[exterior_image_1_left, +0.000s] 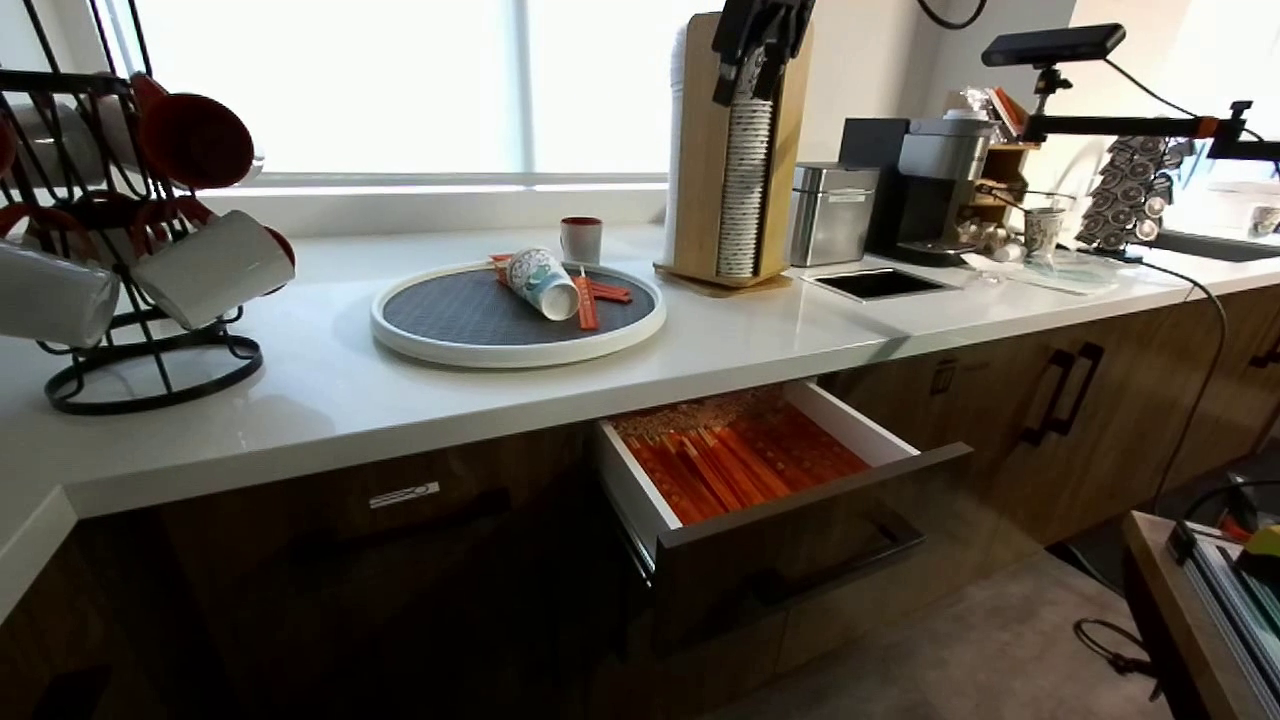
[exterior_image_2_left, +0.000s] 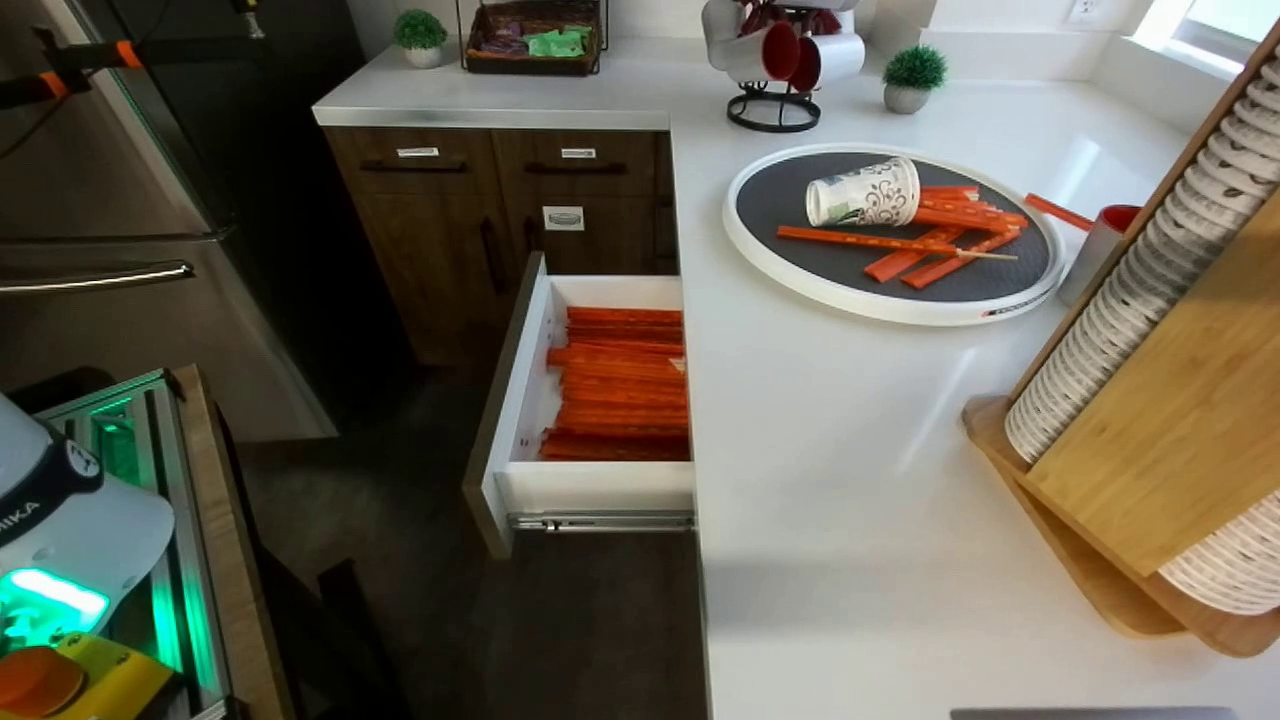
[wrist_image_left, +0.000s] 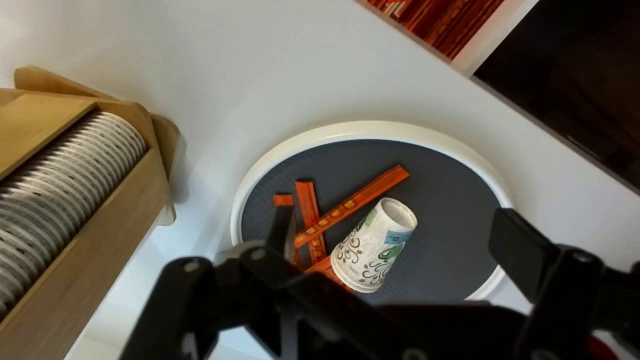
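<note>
Gripper (wrist_image_left: 392, 234): we see jaws apart.
Round tray (wrist_image_left: 455, 205): paper cup (wrist_image_left: 374, 247) among chopstick packets (wrist_image_left: 352, 206).
Wrist view, nine o'clock: cup dispenser (wrist_image_left: 125, 220).
One o'clock: open drawer (wrist_image_left: 494, 36).

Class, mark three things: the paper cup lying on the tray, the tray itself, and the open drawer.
Paper cup (wrist_image_left: 375, 245): in the wrist view, on its printed side.
Tray (exterior_image_1_left: 515, 355): in an exterior view, on its white rim.
Drawer (exterior_image_2_left: 600, 489): in an exterior view, on its side wall.
</note>
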